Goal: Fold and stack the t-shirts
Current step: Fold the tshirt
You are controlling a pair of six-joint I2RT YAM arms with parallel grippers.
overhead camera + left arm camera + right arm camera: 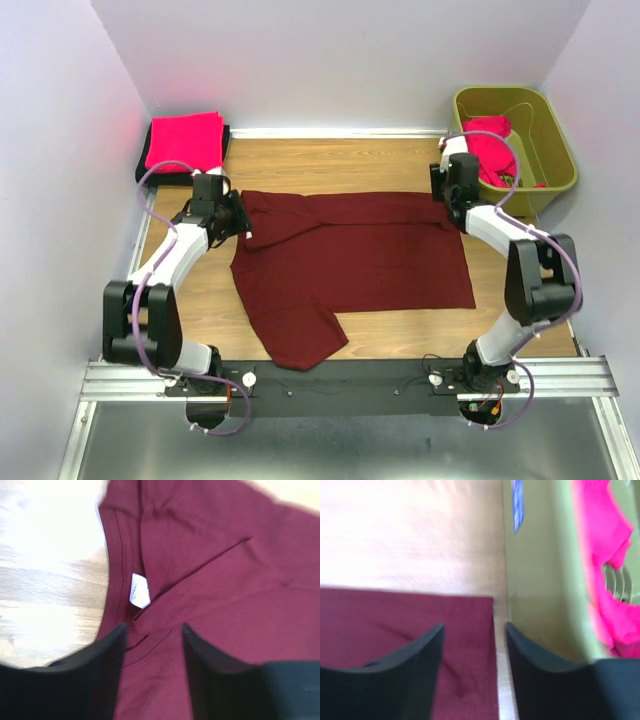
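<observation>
Maroon shirt (350, 265) lies spread across the tabletop (330, 165), mid-fold. Left fingers (90, 680) sit parted over the collar and right fingers (395, 680) parted over the far corner beside the bin (540, 580), neither holding anything. Next, I'd say, both must pinch that far edge and carry it over evenly.

The wooden table (340, 160) carries a maroon t-shirt (370, 255) spread flat across its centre. At ten o'clock a black t-shirt (144, 172) lies under a folded pinkish-red t-shirt (185, 140). At two o'clock stands an olive-green bin (553, 140), just beside the maroon shirt's corner.
</observation>
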